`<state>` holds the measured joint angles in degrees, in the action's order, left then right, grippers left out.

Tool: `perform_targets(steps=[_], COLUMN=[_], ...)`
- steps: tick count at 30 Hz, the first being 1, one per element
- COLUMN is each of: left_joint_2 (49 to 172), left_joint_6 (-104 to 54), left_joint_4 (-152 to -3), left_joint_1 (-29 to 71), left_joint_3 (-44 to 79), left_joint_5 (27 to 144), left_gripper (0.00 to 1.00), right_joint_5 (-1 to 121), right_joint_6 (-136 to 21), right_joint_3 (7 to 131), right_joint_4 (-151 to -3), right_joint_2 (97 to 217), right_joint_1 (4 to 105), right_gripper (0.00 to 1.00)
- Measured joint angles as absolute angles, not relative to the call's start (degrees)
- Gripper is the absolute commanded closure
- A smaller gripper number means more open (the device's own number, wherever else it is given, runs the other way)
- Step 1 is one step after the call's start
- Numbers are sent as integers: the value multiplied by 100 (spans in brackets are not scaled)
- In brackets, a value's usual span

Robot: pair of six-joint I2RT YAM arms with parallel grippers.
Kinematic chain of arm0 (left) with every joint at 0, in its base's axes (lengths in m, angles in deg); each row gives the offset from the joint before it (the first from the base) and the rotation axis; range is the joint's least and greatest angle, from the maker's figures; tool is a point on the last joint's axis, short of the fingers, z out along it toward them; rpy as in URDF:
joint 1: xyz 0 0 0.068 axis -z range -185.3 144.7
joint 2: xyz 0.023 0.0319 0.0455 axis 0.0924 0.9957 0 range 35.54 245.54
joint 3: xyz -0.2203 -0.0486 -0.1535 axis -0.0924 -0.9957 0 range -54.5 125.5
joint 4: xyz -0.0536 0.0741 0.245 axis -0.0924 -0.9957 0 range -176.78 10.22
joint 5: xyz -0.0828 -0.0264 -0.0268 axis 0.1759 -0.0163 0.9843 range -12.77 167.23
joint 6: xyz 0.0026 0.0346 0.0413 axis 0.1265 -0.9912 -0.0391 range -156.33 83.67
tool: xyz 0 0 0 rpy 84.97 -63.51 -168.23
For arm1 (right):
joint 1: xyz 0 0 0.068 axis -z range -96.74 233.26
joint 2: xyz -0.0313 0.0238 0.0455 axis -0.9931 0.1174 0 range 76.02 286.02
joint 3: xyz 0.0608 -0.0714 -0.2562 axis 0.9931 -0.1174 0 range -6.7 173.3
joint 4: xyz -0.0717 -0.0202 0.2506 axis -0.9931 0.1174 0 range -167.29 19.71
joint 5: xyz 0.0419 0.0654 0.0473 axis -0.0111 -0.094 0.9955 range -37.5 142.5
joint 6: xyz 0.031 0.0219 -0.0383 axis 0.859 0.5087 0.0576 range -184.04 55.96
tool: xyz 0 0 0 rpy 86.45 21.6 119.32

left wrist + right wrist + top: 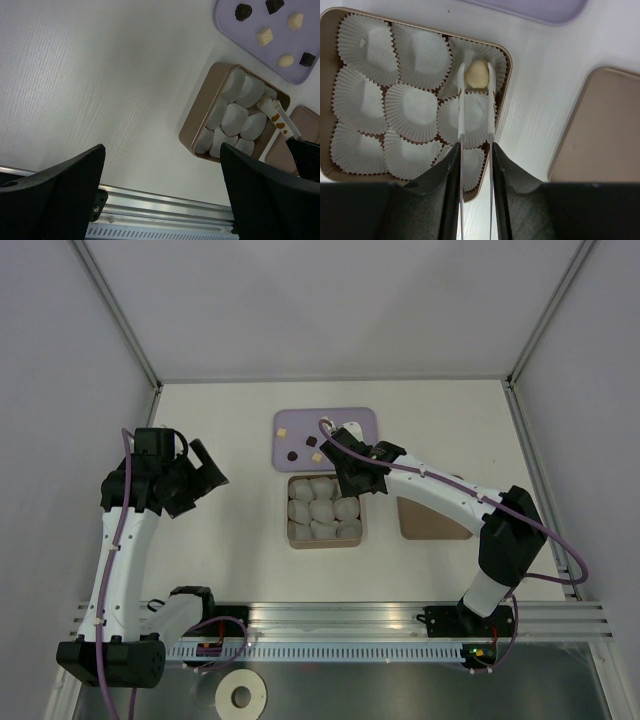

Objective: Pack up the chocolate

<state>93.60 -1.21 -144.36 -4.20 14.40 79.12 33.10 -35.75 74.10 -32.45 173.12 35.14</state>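
So the right gripper (476,150) was squeezed tight on the tongs (461,100), which pinched one pale chocolate (476,74) over the far-right paper cup (496,59) in the box (326,55). The left gripper (162,170) gaped wide, holding nothing, off left.

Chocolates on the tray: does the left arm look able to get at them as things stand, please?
Probably yes. The left gripper is open and empty, with only bare table between it and the tray's left side, where chocolates show. The right arm, holding tongs, crowds the tray's right end.
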Motion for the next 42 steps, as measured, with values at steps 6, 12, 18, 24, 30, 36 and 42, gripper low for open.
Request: perform_targets(steps=[6,12,18,24,30,36,42], left_joint_2=[9362,9362,9362,9362,9362,9360,9358], left_joint_6=[-121,-121,-121,-121,-121,-121,-121], left_joint_4=[-14403,-14394,-14392,-14392,-14392,-14392,-14394], left_joint_1=[-420,-420,-420,-420,-420,-420,-420], left_joint_3=[1368,1366,1366,1366,1366,1366,1366], left_joint_5=[7912,7907,7905,7903,7903,7872,7872], left_gripper=[1,0,1,0,0,0,0], right_joint_5=[3295,3291,3291,3291,3240,3208,3208], right_joint_6=[-3575,-3570,-3549,-3531,-3531,-3531,-3529], right_joint_3=[7388,7307,7254,7254,7257,7265,7351], right_joint_4=[-3406,-3474,-3485,-3483,-3461,-3437,-3380], right_joint_2=[17351,17360,17360,17360,17360,17360,17360], right_joint_1=[3514,3514,3514,3514,3514,3514,3514], right_gripper=[91,84,70,67,63,61,66])
